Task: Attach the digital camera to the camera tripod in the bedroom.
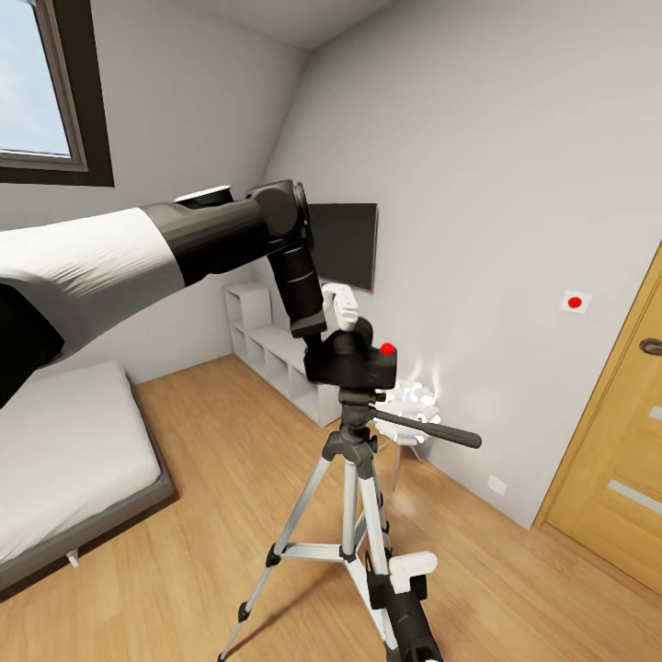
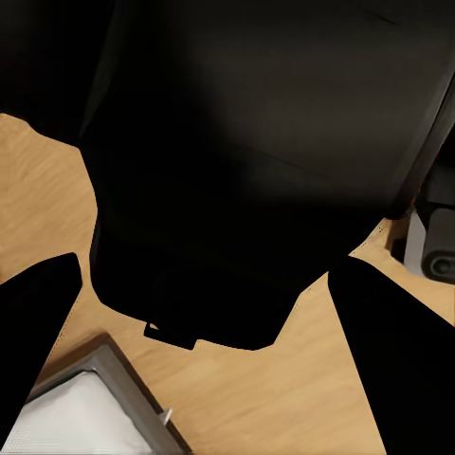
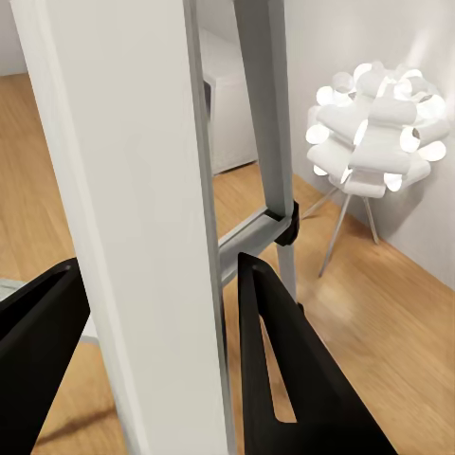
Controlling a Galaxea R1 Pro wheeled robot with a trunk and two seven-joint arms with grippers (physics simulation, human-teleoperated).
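Note:
The black digital camera (image 1: 354, 361), red button on top, sits on the pan head of the camera tripod (image 1: 352, 478), whose long handle (image 1: 432, 430) points right. My left gripper (image 1: 344, 333) comes down from above and is shut on the camera. In the left wrist view the camera body (image 2: 246, 171) lies between the dark fingers (image 2: 38, 351). Low beside the tripod, my right gripper (image 1: 393, 577) is shut on one silver-grey leg (image 3: 142, 237), with a black finger (image 3: 294, 379) on either side.
A low grey bed (image 1: 64, 460) lies at the left on the light wood floor. A white shelf unit (image 1: 276, 354) and wall TV (image 1: 345, 244) stand behind the tripod, a white ball lamp (image 1: 414, 405) beside it, and a wooden door (image 1: 625, 441) at the right.

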